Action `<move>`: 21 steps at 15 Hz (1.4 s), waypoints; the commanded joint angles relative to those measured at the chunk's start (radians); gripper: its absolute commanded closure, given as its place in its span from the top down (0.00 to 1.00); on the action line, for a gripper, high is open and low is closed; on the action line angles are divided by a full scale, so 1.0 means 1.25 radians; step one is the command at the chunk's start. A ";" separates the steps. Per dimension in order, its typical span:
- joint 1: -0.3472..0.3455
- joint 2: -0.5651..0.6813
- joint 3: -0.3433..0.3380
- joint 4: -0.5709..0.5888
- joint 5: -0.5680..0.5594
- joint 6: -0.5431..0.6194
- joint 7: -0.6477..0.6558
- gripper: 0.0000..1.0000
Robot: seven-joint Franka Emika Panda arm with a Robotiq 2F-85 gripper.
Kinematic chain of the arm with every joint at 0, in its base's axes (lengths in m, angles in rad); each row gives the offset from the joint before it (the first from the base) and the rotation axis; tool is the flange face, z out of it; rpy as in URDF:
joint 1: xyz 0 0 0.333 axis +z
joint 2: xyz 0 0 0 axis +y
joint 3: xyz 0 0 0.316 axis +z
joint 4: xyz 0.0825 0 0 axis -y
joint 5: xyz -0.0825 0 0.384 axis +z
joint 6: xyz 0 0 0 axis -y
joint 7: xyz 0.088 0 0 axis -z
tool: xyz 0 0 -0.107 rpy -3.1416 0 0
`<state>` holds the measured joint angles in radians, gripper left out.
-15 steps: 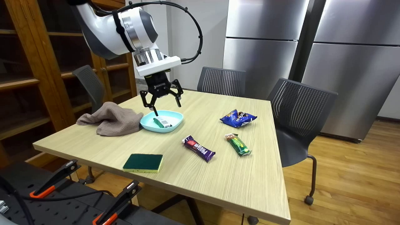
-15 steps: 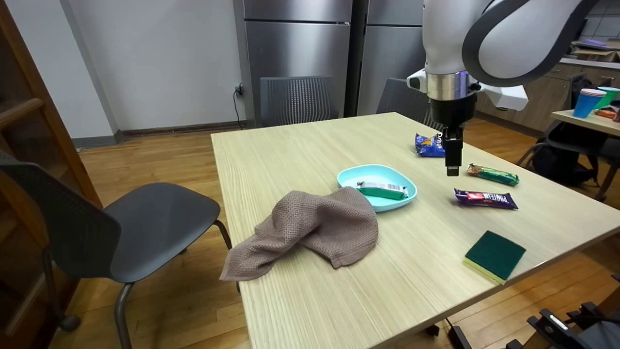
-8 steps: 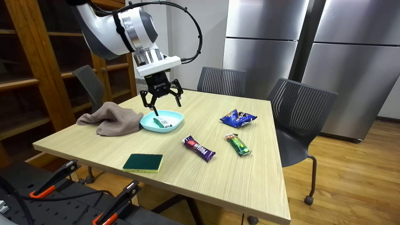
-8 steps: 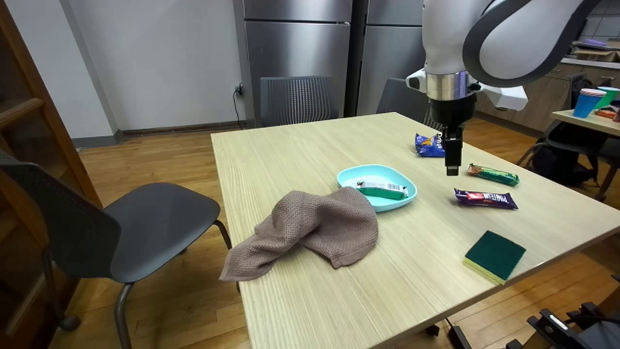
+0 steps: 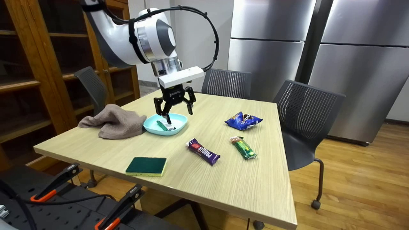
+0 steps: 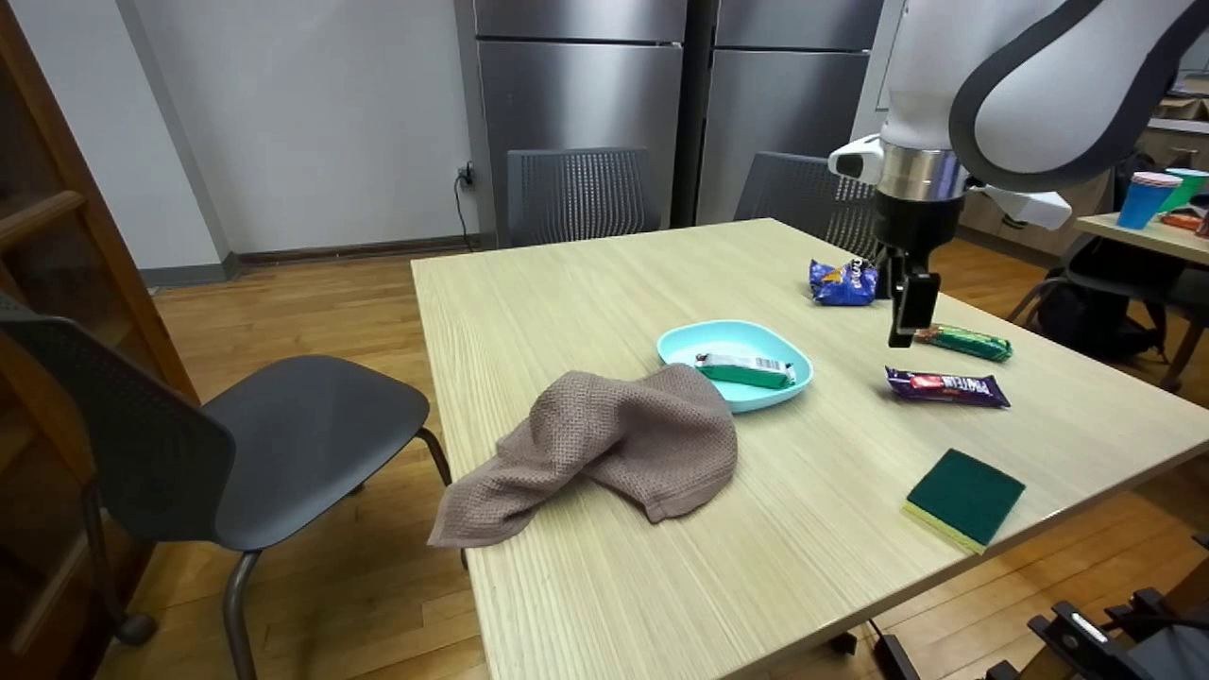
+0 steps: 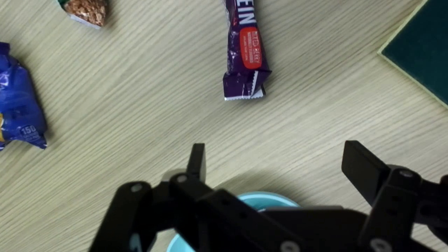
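Observation:
My gripper [image 5: 180, 117] is open and empty, held above the table between the teal plate [image 5: 163, 133] and the purple protein bar [image 5: 203, 151]. It also shows in an exterior view [image 6: 899, 316]. In the wrist view the fingers [image 7: 274, 150] are wide apart over bare table. The purple bar [image 7: 246, 49] lies ahead of them, and the plate's rim [image 7: 269, 196] is partly hidden behind the gripper. A green-and-white bar [image 6: 746, 371] lies in the plate. A green bar [image 5: 244, 148] and a blue snack bag [image 5: 243, 121] lie beyond the purple bar.
A green-and-yellow sponge [image 5: 146, 166] lies near the table's edge. A crumpled brown towel [image 6: 604, 434] touches or nearly touches the plate. Dark chairs [image 5: 297, 121] stand around the table [image 6: 604, 293]. Clamps [image 5: 119, 207] are at the robot's base.
Over the last half second the arm and gripper have moved right in both exterior views, towards the purple bar's side, and slightly lower. The fingers stay open. The objects on the table have not moved.

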<state>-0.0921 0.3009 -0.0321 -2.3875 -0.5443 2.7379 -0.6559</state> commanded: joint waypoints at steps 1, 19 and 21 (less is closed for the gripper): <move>-0.069 0.011 0.020 -0.002 0.094 0.016 -0.145 1.00; -0.088 0.192 -0.061 0.120 0.109 -0.009 -0.203 1.00; -0.083 0.201 -0.067 0.125 0.104 -0.012 -0.197 1.00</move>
<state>-0.1992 0.5341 -0.1062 -2.2595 -0.3955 2.7429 -0.8994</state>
